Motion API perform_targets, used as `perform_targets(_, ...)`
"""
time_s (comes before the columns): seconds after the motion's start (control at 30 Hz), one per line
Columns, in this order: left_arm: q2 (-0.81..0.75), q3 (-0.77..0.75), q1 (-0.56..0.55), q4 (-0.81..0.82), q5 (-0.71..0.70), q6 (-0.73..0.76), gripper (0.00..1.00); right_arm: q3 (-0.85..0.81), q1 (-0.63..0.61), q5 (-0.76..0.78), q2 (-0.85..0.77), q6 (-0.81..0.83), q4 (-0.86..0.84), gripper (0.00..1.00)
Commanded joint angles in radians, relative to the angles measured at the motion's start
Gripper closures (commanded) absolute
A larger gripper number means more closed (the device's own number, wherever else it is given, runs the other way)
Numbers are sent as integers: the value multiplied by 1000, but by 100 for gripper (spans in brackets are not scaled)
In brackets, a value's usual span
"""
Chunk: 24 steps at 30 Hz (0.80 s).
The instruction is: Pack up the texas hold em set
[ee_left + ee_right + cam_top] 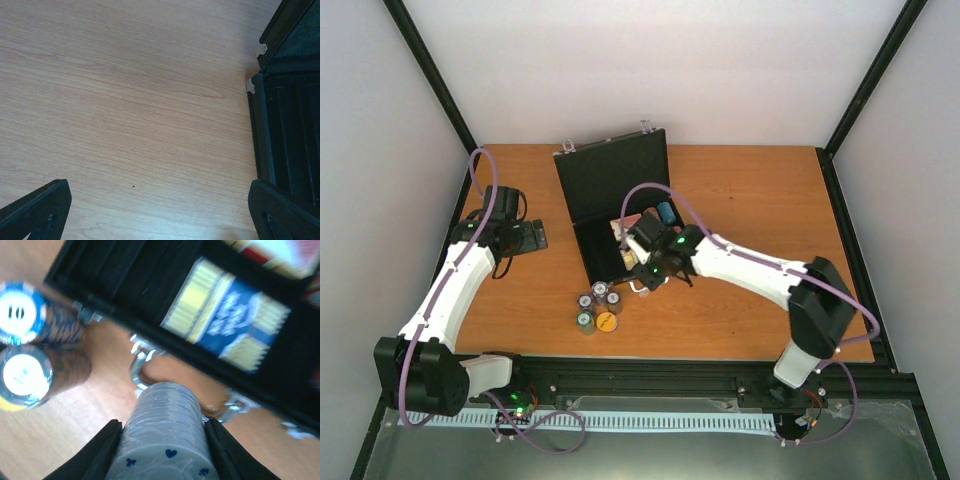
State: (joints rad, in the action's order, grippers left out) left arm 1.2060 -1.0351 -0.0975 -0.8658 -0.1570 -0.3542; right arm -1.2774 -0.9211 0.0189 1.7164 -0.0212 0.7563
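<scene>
Top external view, items listed left to right.

1. Left gripper (160, 190): released, jaws wide apart with nothing between them. It hangs over bare table (125, 100), just left of the case; wood-grain laminate, smooth and matt.

2. Loose chip stacks (597, 307): short round columns standing upright on the table, near the case's near edge. Edges striped, faces pale; one top shows yellow. The right wrist view shows two of them, blue-and-white (22, 315), side by side.

3. Case (615, 185): flat, black, rectangular, lid swung open toward the far side. Silver corners and a silver handle (140, 365) on the near edge. The tray is dark and ribbed into channels. A blue-and-yellow card deck (227, 315) lies flat in the tray; the red card decks (280, 252) beyond it are blurred.

4. Right gripper (164, 424): clenched on the grey chip stack (167, 410), black fingers (97, 457) pressed against both sides. The stack hangs just near of the handle. Edge marked with small suit symbols. It is held clear of the table.

Handling note: step judged as carrying this stack into a free channel. Keep the squeeze square across the column, as chips are slick and may shear apart. Lift over the rim and handle, then lay the column on its side along the channel.
</scene>
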Motion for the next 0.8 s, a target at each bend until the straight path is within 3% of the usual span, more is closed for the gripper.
perform_targets(0.0,-26,-2,-2,-4,-1,14,0,-3,87,88,-122,-35,-80,84)
perform_targets(0.27,-22,2,-1,7,21,10,0,98,234,162,-49,-16,-431,84)
perform_targets(0.77,-37,11,-2,4,14,9,0,30,295,101,162,-49,-518,84)
